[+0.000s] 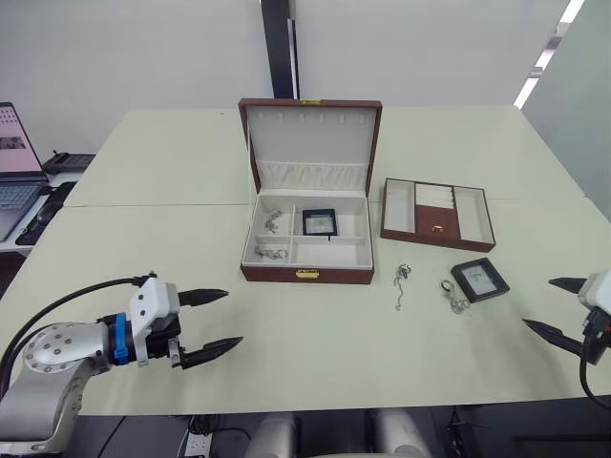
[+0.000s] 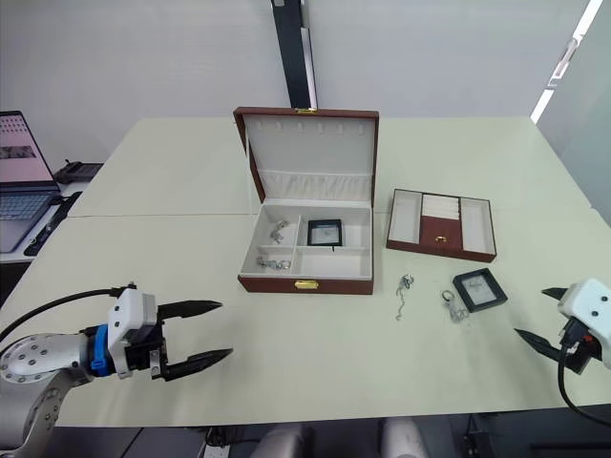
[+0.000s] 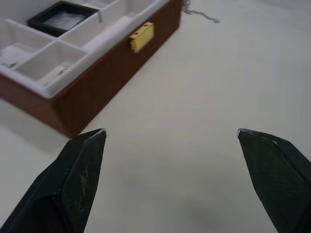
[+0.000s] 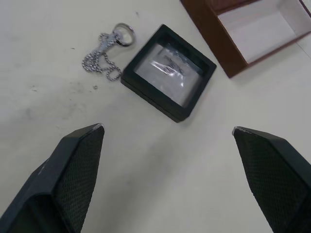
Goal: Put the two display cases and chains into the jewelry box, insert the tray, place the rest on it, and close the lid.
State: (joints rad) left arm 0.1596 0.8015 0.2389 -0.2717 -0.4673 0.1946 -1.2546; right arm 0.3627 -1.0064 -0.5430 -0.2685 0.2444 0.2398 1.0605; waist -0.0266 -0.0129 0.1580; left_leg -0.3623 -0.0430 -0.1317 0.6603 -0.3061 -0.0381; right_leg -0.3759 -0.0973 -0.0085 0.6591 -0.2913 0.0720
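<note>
Right hand point(image 4: 167, 133) hovering wide open, empty, over table point(image 1: 315, 334), display case point(image 4: 168, 72) lying just ahead beside ring-topped chain point(image 4: 108, 48); left hand point(image 1: 212, 325) gaping near jewelry box point(image 1: 307, 239).

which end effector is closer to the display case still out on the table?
Right. The right end effector sits open just right of the display case on the table; the left end effector is open far off to the case's left, past the jewelry box.

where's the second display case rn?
On the table on the robot's right, the display case sits in front of the tray, beside the ring-topped chain.
</note>
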